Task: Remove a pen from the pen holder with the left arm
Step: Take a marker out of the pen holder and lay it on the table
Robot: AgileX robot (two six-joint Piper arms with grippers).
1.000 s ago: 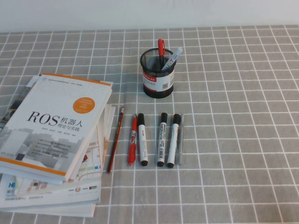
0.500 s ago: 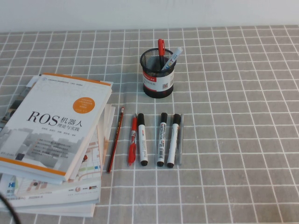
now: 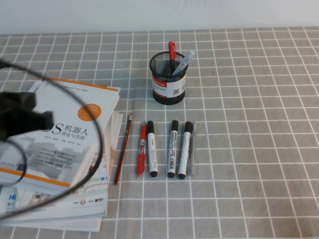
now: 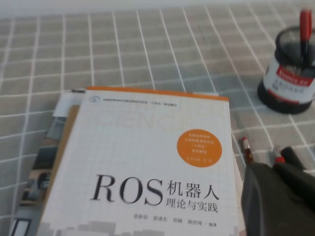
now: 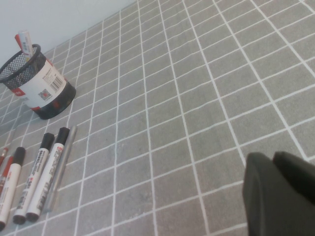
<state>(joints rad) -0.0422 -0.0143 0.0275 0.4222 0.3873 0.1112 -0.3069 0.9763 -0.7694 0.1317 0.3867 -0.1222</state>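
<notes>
Two pens, a red pen (image 3: 172,50) and a white marker (image 3: 184,60), stand in the pen holder (image 3: 168,84) in the high view. The holder is well to the right of the left gripper (image 3: 42,119) and beyond it; the gripper hovers over the book (image 3: 70,164). From the left wrist, its fingers (image 4: 261,196) are pressed together on nothing, with the holder far ahead of them. From the right wrist, the right gripper (image 5: 273,162) is likewise closed and empty above the checked cloth (image 5: 197,98), with the holder far off beyond loose markers (image 5: 34,177).

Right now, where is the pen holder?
High view: the pen holder stands centre-back, beyond the row of pens. The left gripper hovers near the books; the right gripper hangs over the cloth.
</notes>
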